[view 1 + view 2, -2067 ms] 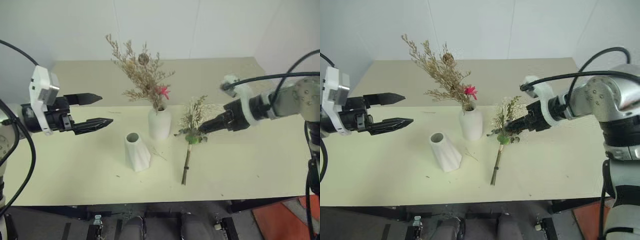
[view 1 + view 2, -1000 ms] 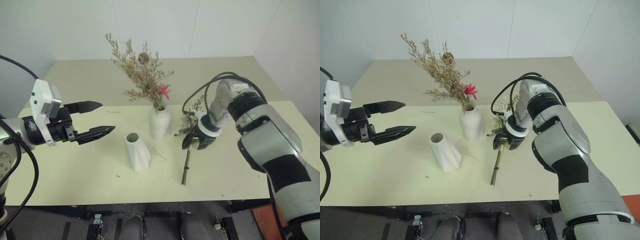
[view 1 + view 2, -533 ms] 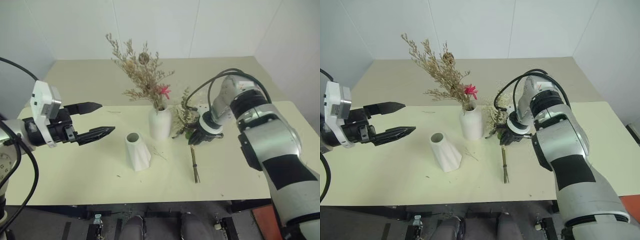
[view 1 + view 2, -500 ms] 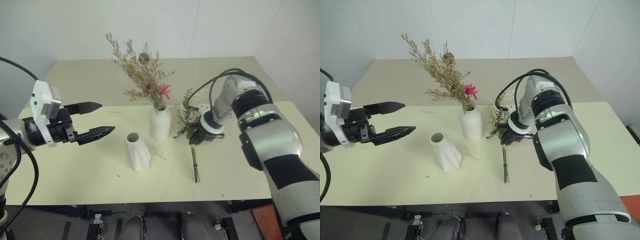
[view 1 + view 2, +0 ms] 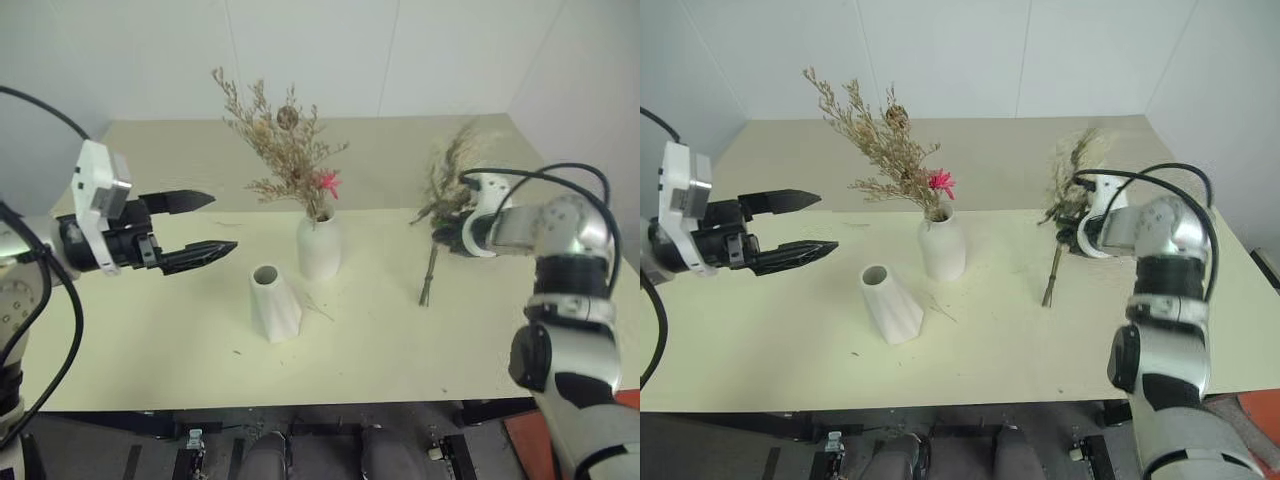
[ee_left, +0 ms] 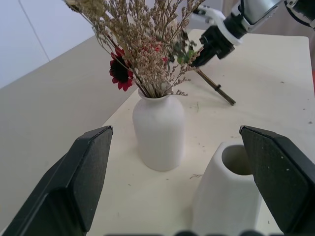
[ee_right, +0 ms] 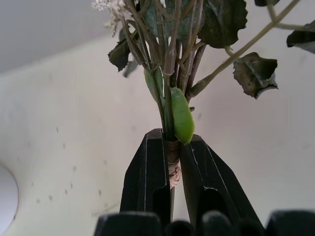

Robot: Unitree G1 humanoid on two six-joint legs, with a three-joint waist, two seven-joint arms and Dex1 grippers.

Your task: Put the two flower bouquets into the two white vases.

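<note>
A beige wispy bouquet with a red bloom (image 5: 285, 140) stands in the rounded white vase (image 5: 318, 248) at the table's middle. The tapered white vase (image 5: 273, 302) stands in front of it, mouth up, with nothing inside. My right gripper (image 7: 171, 147) is shut on the tied stems of the cream-and-green bouquet (image 5: 450, 170) at the right. It holds the bunch tilted upright, the stem ends (image 5: 427, 285) hanging low over the table. At the left, my left gripper (image 5: 222, 222) hovers open, pointing toward the two vases (image 6: 158, 129).
The pale table (image 5: 150, 330) ends at a front edge close to me and at a right edge just beyond the right gripper. A few dry crumbs (image 5: 318, 308) lie beside the tapered vase. A white wall closes the back.
My right gripper shut on the cream-and-green bouquet lying on the table, lifted it and carried it right, tipping it upright. The left gripper has stayed open and nearly still.
</note>
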